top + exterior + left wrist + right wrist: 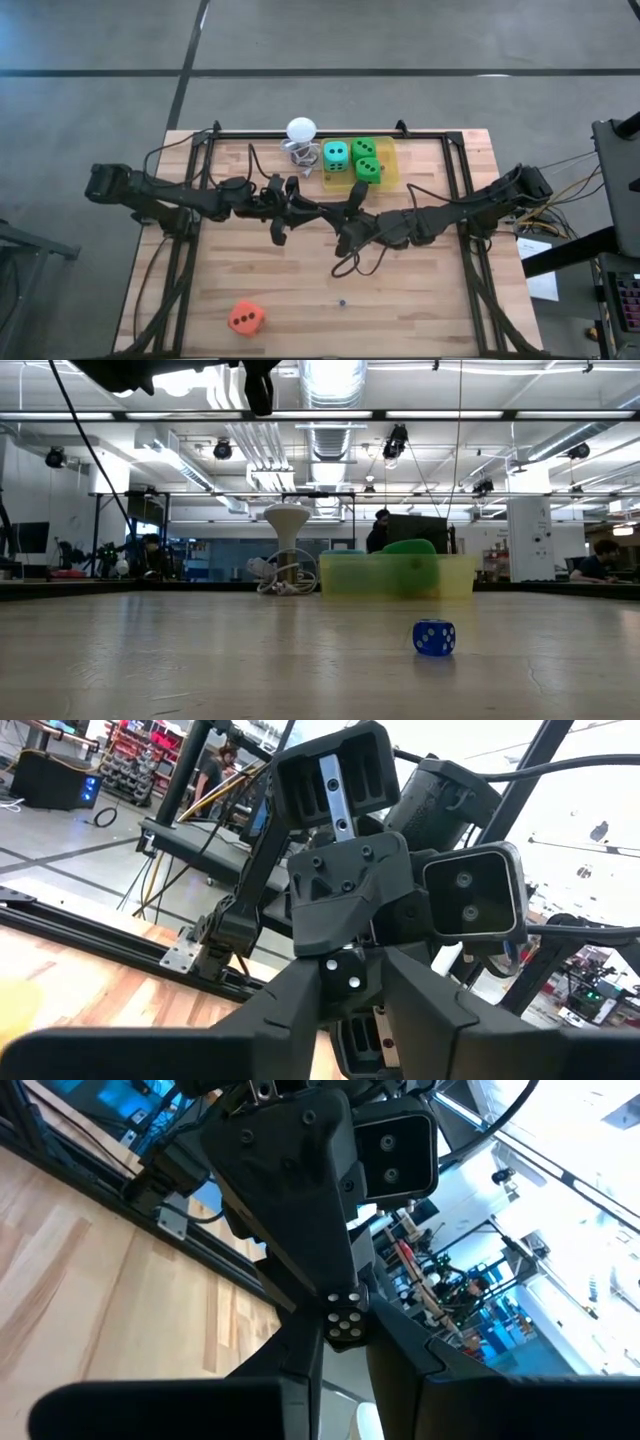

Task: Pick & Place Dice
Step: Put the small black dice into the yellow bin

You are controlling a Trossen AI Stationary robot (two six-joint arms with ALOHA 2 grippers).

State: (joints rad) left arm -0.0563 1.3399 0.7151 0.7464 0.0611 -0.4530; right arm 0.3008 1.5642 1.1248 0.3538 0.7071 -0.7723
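My left gripper (322, 212) and right gripper (338, 220) meet tip to tip above the table's middle, well off the wood. Between them is a small black die with white pips (343, 1321), also in the left wrist view (343, 976). The teal die (336, 154) and two bright green dice (364, 160) sit in a yellow see-through tray (340, 179) at the far edge. The orange-red die (245, 318) rests on the wood near the near-left corner. A tiny blue die (433, 637) lies on the table near the middle of the near side. My left gripper has the small black die (343, 976) pinched between its two fingertips (300, 988), coming level from the table's left; the die is lifted clear. My right gripper pinches the same die (343, 1321) at its fingertips (400, 1330), level from the right and rolled relative to the other gripper.
A white round-topped stand with a coiled white cable stands just left of the tray. A black frame rail (300, 135) runs round the table's far side and both flanks. Cables trail under both arms. Bare wood lies toward the near edge, around the orange-red die.
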